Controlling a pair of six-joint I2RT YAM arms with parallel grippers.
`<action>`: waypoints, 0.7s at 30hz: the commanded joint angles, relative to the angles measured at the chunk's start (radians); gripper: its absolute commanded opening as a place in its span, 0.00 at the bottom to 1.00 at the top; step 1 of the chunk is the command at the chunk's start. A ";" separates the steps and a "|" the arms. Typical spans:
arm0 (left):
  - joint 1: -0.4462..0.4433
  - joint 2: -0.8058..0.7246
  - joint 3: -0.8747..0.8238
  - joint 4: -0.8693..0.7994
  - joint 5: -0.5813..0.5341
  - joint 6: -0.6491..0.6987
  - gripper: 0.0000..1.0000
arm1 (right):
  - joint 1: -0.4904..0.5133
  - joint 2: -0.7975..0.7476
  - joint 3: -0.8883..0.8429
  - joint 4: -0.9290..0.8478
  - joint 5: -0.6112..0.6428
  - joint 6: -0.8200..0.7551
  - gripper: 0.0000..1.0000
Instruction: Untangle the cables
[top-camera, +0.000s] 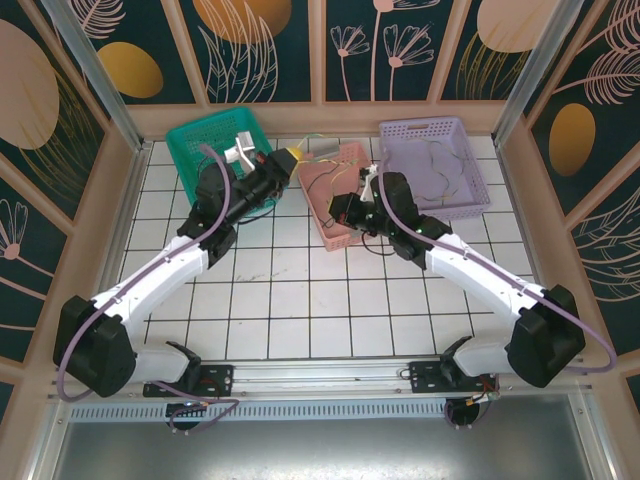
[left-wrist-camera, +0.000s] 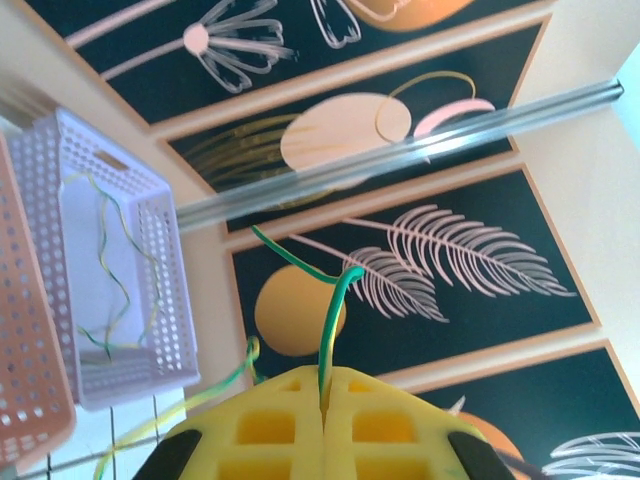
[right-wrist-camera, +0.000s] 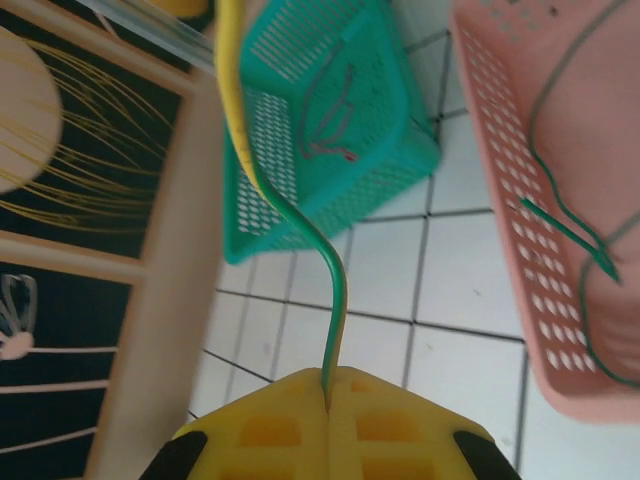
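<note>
My left gripper is raised over the left rim of the pink basket. In the left wrist view its yellow jaws are shut on a green-and-yellow cable that rises from between them and bends off to the left. My right gripper is raised at the pink basket. In the right wrist view its jaws are shut on a green-and-yellow cable that curves up and left. A loose green cable lies in the pink basket.
A green basket stands at the back left and holds a red and dark cable. A lilac basket at the back right holds thin green-yellow cables. Walls close the tiled table on three sides.
</note>
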 joint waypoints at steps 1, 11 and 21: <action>-0.051 -0.056 -0.058 0.060 -0.047 -0.048 0.00 | -0.024 0.018 -0.043 0.356 0.000 0.129 0.00; -0.118 -0.104 -0.150 0.059 -0.115 -0.084 0.00 | -0.028 0.218 -0.082 1.059 -0.016 0.384 0.00; -0.130 -0.121 -0.190 0.018 -0.174 -0.056 0.00 | 0.007 0.254 -0.052 1.185 -0.026 0.516 0.00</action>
